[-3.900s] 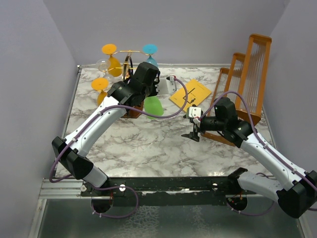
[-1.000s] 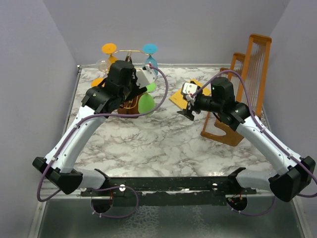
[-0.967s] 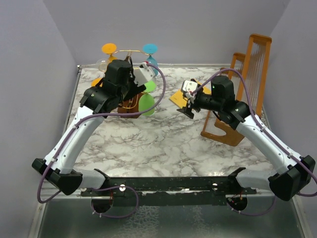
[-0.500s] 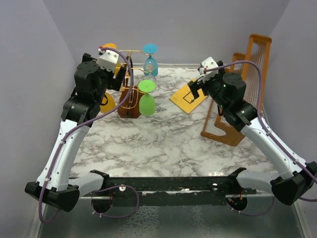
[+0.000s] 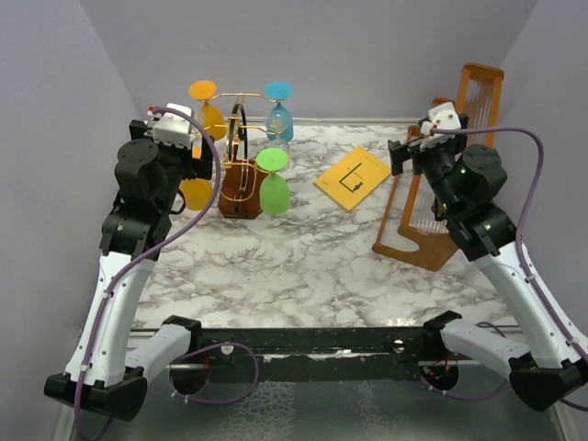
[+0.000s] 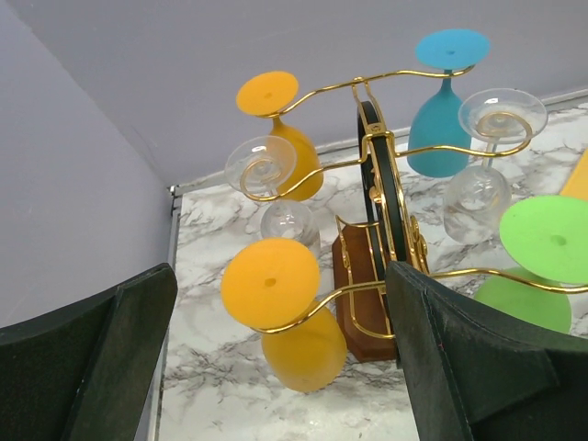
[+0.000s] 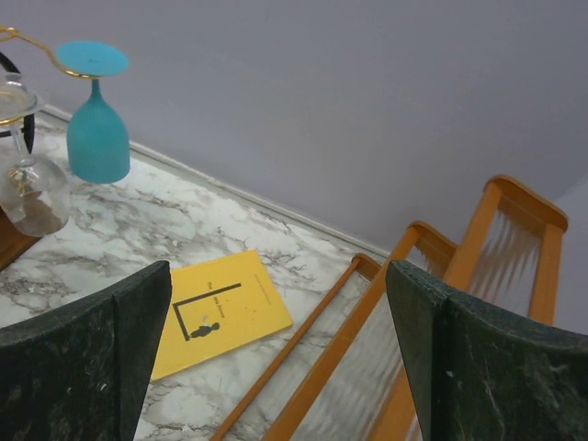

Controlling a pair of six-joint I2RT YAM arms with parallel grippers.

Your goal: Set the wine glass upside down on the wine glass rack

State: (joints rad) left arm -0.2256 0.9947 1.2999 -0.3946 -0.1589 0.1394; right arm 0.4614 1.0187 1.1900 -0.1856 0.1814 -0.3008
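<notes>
The wine glass rack (image 5: 241, 197), gold wire on a brown block, stands at the back left and shows close up in the left wrist view (image 6: 363, 294). Several glasses hang upside down from its arms. A green wine glass (image 5: 273, 191) hangs on the near right arm, its foot (image 6: 549, 239) resting on the wire. My left gripper (image 5: 200, 162) is raised just left of the rack, open and empty (image 6: 280, 276). My right gripper (image 5: 401, 154) hovers high by the wooden frames, open and empty (image 7: 278, 271).
A yellow booklet (image 5: 353, 177) lies flat on the marble table right of the rack, seen also in the right wrist view (image 7: 216, 312). Tall orange-brown wooden frames (image 5: 450, 165) stand at the right edge (image 7: 441, 303). Purple walls close in on three sides.
My left arm has drawn back to the left and up, away from the green glass, which stays hanging on the rack. My right arm has swung right and up. Both jaws have widened.
</notes>
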